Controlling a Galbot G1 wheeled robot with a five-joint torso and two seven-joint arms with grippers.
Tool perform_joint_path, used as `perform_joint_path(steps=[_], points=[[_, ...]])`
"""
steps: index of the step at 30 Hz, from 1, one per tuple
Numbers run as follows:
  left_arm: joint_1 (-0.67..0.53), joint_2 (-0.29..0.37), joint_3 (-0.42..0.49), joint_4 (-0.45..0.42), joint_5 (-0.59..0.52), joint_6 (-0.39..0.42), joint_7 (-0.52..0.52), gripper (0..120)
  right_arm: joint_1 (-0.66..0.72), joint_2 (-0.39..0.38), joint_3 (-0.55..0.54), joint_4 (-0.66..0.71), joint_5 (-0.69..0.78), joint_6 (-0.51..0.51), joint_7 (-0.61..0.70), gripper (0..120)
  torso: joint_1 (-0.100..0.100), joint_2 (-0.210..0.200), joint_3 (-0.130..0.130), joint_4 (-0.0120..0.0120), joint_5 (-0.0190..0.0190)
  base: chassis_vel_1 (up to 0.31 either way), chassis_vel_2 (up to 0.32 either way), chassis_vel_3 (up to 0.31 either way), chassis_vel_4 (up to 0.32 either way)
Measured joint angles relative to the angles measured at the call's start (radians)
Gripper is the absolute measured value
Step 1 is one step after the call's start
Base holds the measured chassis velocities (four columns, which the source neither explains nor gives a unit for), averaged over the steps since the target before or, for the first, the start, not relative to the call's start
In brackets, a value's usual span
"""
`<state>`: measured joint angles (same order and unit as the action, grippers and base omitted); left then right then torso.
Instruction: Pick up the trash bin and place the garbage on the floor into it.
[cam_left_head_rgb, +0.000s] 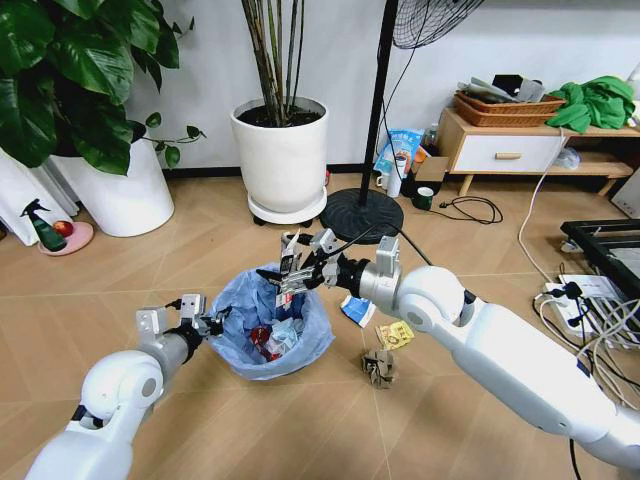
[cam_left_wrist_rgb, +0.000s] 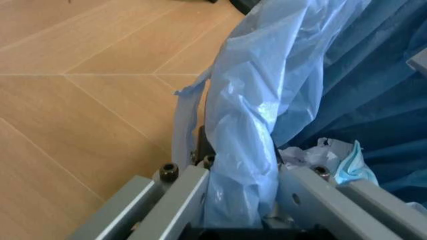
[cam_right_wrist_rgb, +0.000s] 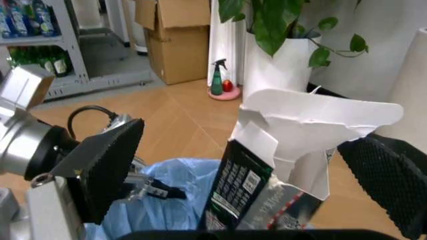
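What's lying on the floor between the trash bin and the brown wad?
In the head view, bare floor separates the trash bin from the brown wad; the blue-white packet and yellow wrapper lie farther back.

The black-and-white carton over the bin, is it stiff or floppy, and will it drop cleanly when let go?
The carton is probably light and easily crushed: its top flap is torn open and bent. Between the right gripper's spread pads, above the trash bin, it likely falls in.

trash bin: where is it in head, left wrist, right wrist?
Head: trash bin lower centre, between both grippers.
Left wrist: its blue bag rim clamped in the left gripper.
Right wrist: bag under the carton.
Shared landmark: the blue bag.
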<state>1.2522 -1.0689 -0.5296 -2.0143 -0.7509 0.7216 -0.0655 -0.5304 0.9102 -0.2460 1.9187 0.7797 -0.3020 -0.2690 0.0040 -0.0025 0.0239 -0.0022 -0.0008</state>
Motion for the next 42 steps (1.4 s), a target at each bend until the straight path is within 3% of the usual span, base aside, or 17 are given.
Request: perform_joint_path(steps=[6,26,42], points=[[0.001,-0.001,0.000,-0.001,0.001,-0.001,0.000,0,-0.004,-0.013,0.002,0.008,-0.012,0.006,-0.011,100,0.000,0.000,0.000,0.0000,0.0000,0.000,0.000,0.000,0.000],[0.000,-0.008,0.000,0.003,0.016,-0.003,0.011,0,-0.018,-0.081,0.071,0.020,-0.146,0.006,-0.227,100,0.000,0.000,0.000,-0.0001,0.0000,0.000,0.000,0.000,0.000],[0.008,-0.012,-0.010,0.004,0.021,-0.005,0.015,0,0.021,-0.028,0.020,0.020,-0.052,-0.002,-0.116,100,0.000,0.000,0.000,0.0000,-0.0001,0.000,0.000,0.000,0.000]])
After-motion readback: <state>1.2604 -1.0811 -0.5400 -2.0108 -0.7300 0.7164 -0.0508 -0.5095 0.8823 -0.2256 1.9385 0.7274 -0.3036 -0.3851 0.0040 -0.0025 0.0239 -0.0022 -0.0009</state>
